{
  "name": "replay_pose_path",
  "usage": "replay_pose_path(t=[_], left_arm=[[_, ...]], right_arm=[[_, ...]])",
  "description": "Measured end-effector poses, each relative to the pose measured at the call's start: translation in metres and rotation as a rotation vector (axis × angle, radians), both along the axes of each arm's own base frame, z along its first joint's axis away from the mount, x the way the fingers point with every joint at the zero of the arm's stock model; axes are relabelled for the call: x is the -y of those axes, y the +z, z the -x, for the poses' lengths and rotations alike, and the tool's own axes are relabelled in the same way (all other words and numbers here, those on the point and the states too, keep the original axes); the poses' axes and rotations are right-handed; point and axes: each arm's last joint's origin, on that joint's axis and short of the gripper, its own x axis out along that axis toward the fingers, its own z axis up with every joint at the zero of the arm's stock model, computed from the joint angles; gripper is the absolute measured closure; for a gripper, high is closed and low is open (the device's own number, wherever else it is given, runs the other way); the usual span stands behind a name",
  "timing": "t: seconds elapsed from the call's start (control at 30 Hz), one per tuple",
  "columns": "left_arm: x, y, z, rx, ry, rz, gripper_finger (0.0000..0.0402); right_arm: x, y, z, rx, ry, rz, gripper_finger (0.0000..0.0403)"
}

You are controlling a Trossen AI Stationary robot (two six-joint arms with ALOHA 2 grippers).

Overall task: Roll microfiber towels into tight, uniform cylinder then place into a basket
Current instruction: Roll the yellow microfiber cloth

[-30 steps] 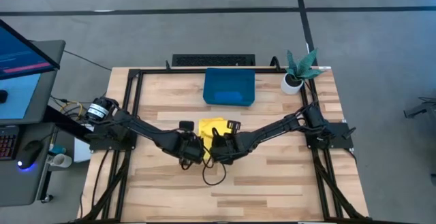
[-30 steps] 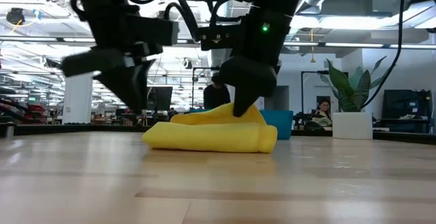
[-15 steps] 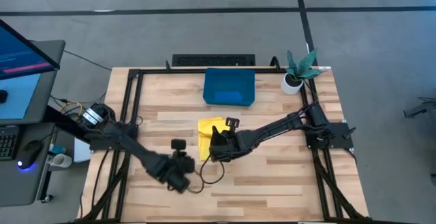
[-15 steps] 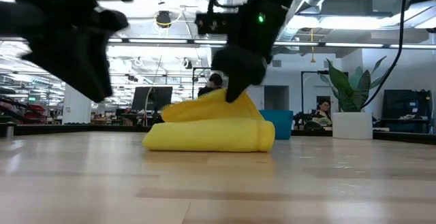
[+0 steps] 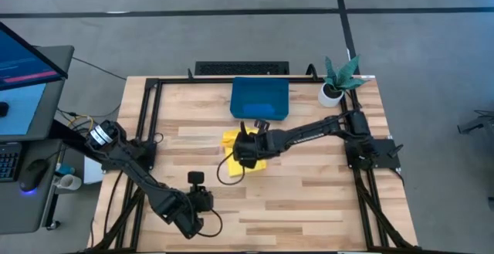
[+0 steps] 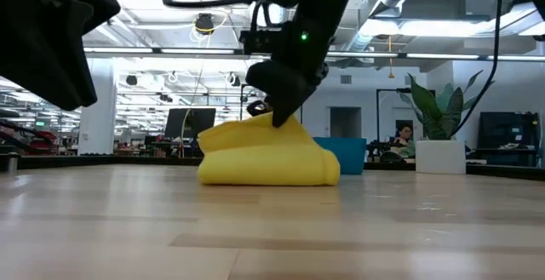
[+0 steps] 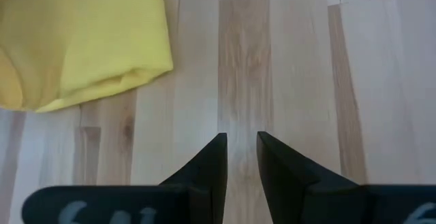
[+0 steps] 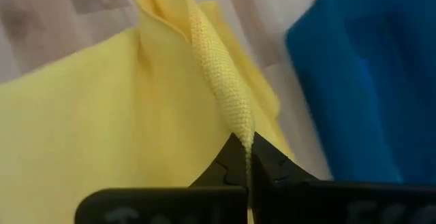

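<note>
Left gripper [image 7: 240,157] withdrawn — yellow towel [image 8: 102,115] in right gripper [image 8: 246,157]

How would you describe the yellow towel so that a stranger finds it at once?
On the wooden table, look just in front of the blue basket. The yellow towel lies there, loosely bunched, pinched by the right gripper; it is the only yellow thing.

Yellow towel bunched mid-table, basket behind it

The yellow microfiber towel [image 5: 245,151] lies loosely rolled and rumpled on the wood, one fold pulled up into a ridge. The dark teal-blue basket [image 5: 260,99], shallow and rectangular, sits upright near the table's far edge, apart from the towel.
</note>
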Motion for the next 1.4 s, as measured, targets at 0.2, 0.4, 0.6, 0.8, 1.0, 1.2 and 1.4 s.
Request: replay_pose_path(t=[0.2, 0.4, 0.6, 0.8, 1.0, 1.2, 1.4], left_arm=[[0.001, 0.0, 0.001, 0.007, 0.012, 0.011, 0.033], [0.002, 0.0, 0.001, 0.005, 0.042, 0.045, 0.033], [0.002, -0.001, 0.002, 0.008, 0.063, 0.065, 0.033], [0.002, -0.001, 0.002, 0.007, 0.059, 0.063, 0.033], [0.002, -0.001, 0.002, 0.003, 0.056, 0.058, 0.033], [0.002, 0.0, 0.002, 0.013, 0.056, 0.044, 0.033], [-0.002, 0.003, -0.002, 0.158, 0.15, -0.009, 0.033]], right_arm=[[0.013, -0.001, -0.003, 0.006, -0.005, -0.108, 0.0384], [0.023, -0.001, -0.004, 0.01, -0.02, -0.156, 0.036], [0.029, -0.002, -0.004, 0.007, -0.03, -0.159, 0.0313], [0.033, 0.0, -0.004, -0.014, -0.006, -0.134, 0.0245], [0.033, 0.015, -0.006, -0.043, 0.003, -0.13, 0.0201], [0.024, 0.054, 0.019, -0.089, 0.041, -0.121, 0.0191], [-0.001, 0.08, 0.049, -0.035, 0.119, -0.123, 0.0203]])
